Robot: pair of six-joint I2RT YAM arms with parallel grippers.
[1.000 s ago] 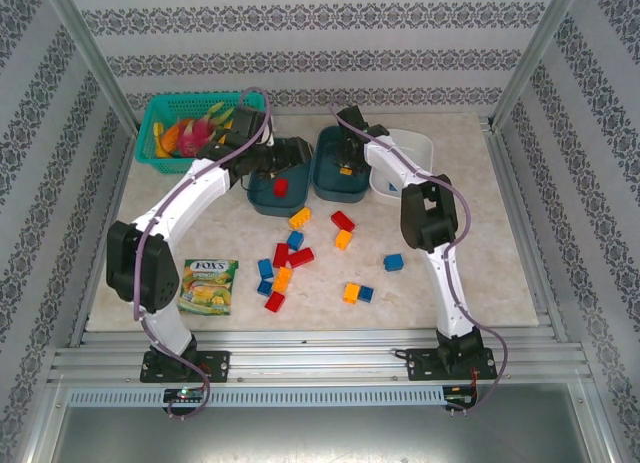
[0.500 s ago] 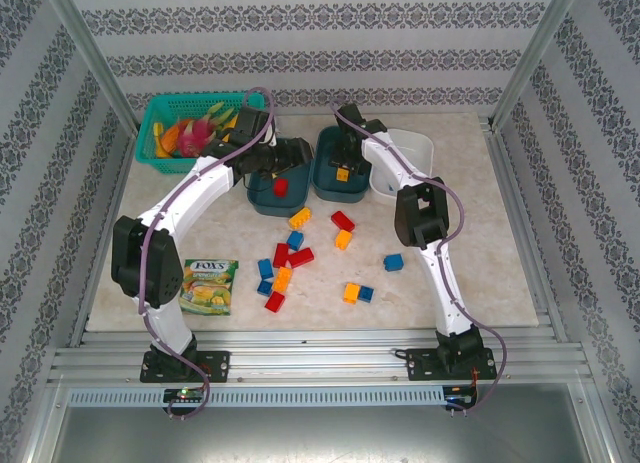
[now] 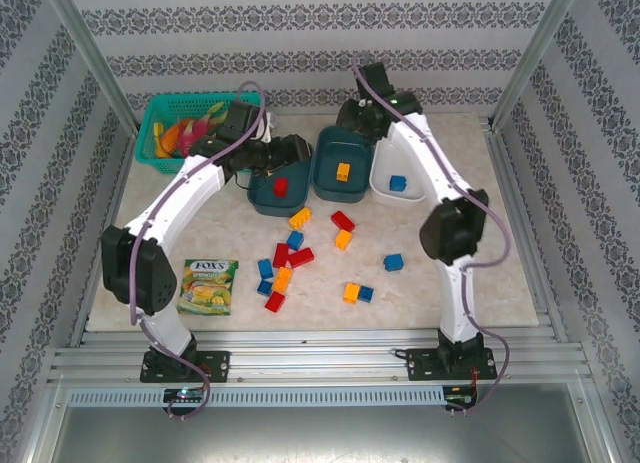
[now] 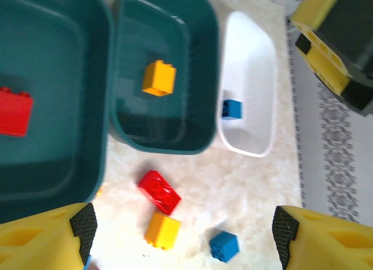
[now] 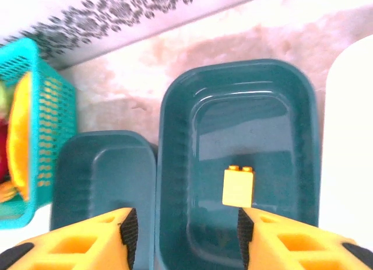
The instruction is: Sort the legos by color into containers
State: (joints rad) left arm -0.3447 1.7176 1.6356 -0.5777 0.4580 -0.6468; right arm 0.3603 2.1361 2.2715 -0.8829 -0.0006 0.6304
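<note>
Three tubs stand in a row at the back. The left teal tub (image 3: 268, 200) holds a red brick (image 3: 281, 186). The middle teal tub (image 3: 325, 173) holds a yellow brick (image 3: 343, 171), and the white tub (image 3: 417, 186) a blue brick (image 3: 398, 183). My left gripper (image 3: 290, 155) hovers open over the left tub (image 4: 52, 77), its jaws wide apart with nothing between them (image 4: 183, 235). My right gripper (image 3: 356, 121) hangs open above the far end of the middle tub (image 5: 175, 165), and the yellow brick (image 5: 238, 187) lies loose on the floor of that tub. Several loose legos (image 3: 290, 255) lie scattered mid-table.
A bright teal mesh basket (image 3: 150, 143) with fruit stands at the back left, right beside the left tub. A green-yellow snack packet (image 3: 209, 285) lies at the front left. Aluminium posts and patterned walls ring the table.
My right gripper has opened and risen out of the middle tub, leaving the yellow brick lying inside. The left arm has barely shifted.
</note>
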